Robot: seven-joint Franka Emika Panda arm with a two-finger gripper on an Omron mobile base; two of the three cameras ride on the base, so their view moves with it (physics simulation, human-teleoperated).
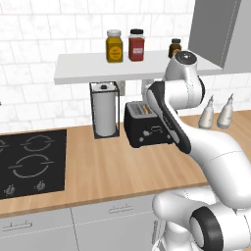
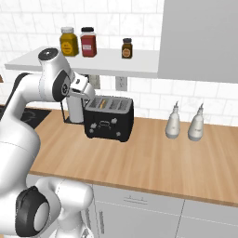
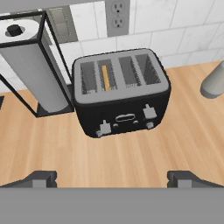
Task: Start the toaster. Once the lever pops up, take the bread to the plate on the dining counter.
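Hand view looks down past the pincer (image 3: 112,178), whose two dark tips stand spread wide apart with nothing between them. Ahead of the tips, across a stretch of bare wooden counter (image 3: 131,162), sits the black toaster (image 3: 120,94), well clear of both fingers. A thin tan edge of bread (image 3: 105,78) stands in the second slot from the left. Two small lever tabs show on the toaster's front face; the left lever (image 3: 105,127) sits lower than the right one. Ahead and to the left of the pincer, just beside the toaster, stands a wire-framed paper-towel roll (image 3: 35,65). A wall outlet (image 3: 117,16) lies beyond the toaster. From the right base view, two pale bottles (image 2: 185,123) stand well off to the toaster's right.
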